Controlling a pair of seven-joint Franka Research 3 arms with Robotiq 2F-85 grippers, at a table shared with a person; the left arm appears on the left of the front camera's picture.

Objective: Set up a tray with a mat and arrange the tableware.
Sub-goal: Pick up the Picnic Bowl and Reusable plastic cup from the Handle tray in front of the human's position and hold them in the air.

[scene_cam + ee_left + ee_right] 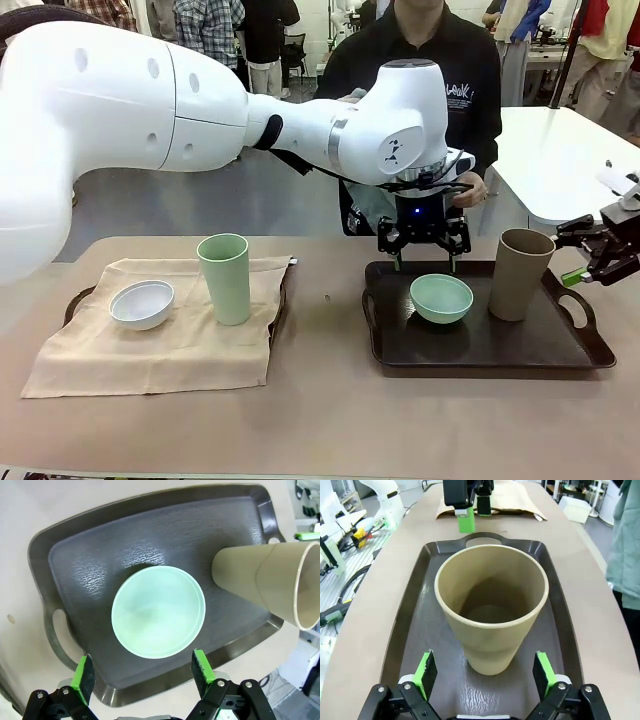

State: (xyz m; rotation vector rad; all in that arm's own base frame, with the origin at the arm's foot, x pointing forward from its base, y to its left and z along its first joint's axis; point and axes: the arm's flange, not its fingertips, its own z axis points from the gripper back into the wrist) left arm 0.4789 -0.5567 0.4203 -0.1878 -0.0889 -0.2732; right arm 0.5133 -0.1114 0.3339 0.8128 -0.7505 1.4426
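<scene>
Your left gripper (424, 248) is hanging right over the mint bowl (441, 297), fingers spread wide, gripping nothing. In the left wrist view the green pads (82, 672) are sitting either side of the bowl's near rim, clear of it. The bowl is sitting upright on the dark tray (480, 352), roughly mid-tray, left of the tan cup (520, 275) and apart from it.

Your right gripper (588, 258) is sitting at the tray's right end, level with the tan cup and pointing at it. Its fingers are standing wide too. In the right wrist view they're flanking the cup's lower part with a gap on each side, holding nothing. The cup is standing upright on the right part of the tray, and it's looking empty inside.

On the left side of the table (320, 430) a beige mat (160, 355) is lying over a second tray (74, 300), whose handle and edges are poking out. The mat is draping past the tray's front onto the table, slightly rumpled. The white bowl (141, 304) is sitting on the mat's left part. The pale green cup (225, 278) is standing upright just right of it, not touching.

A person (455, 70) in a dark top is standing at the far side behind the left arm, one hand (470, 190) showing beside the arm's wrist.
</scene>
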